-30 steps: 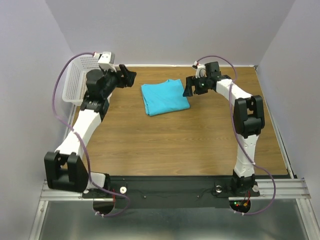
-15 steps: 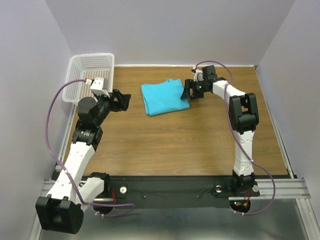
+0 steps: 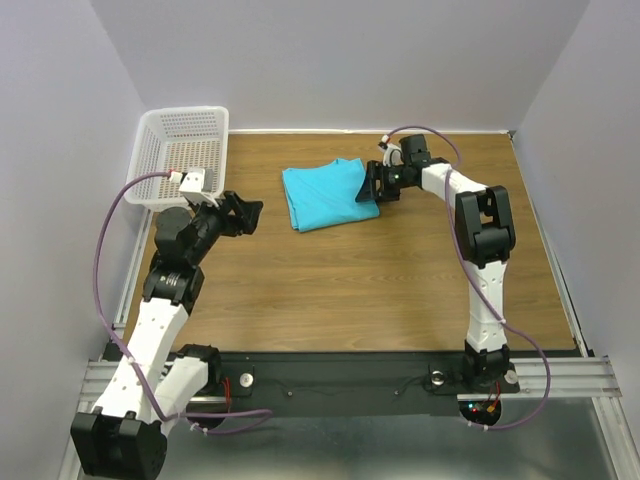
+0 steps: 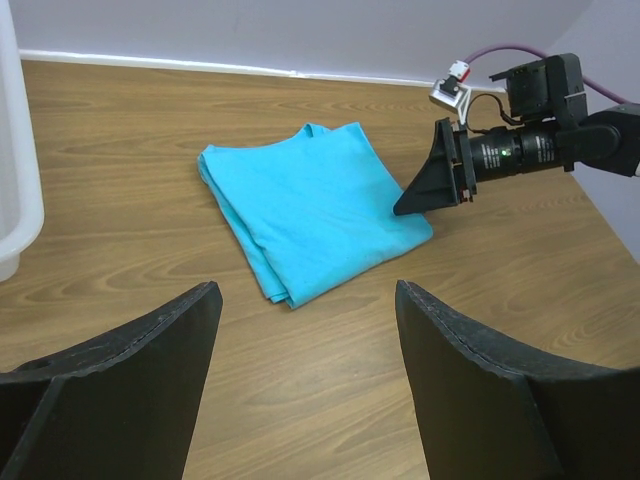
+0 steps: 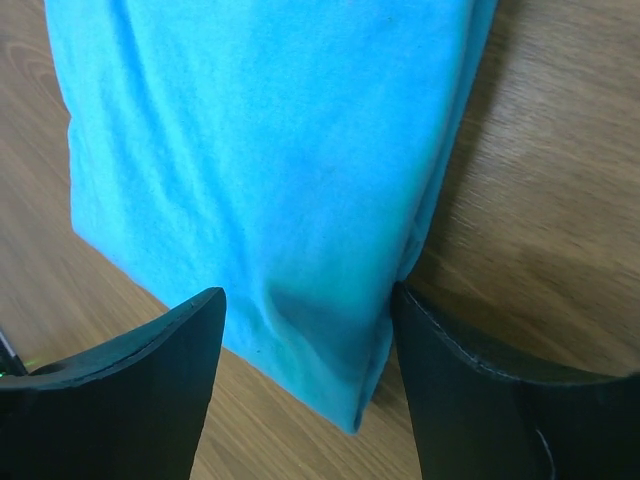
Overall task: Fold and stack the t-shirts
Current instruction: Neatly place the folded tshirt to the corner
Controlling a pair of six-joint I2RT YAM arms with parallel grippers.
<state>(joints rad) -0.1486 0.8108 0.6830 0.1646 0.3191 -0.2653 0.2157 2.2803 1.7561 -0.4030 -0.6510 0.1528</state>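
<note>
My right fingers (image 3: pixel 374 186) sit at the right-hand edge of the t-shirt (image 3: pixel 325 195), low over the desk (image 3: pixel 350 290). They are spread, with that edge running up between them. In the right wrist view turquoise cloth fills most of the gap, from the left finger almost to the right one, and bare wood shows past the edge on the right. I judge the cloth is straddled but not pinched, because I see daylight at both pads.

My left fingers (image 3: pixel 243 212) are also spread wide and hold nothing. They hang well apart from the shirt, to its left and nearer the bases, and point across at it. The right arm is therefore the nearer one by far, and any next lift or tuck would start from that right edge.

The shirt lies on the far middle of the desk, clear of the white basket (image 3: pixel 180 150) in the far left corner. It is folded into a compact block, close to square, so I cannot name a long axis with confidence. It sits turned a little against the desk's edges. Stacked layers show along its left and near sides. The top face is smooth apart from a soft hollow by my right finger. No label shows.
</note>
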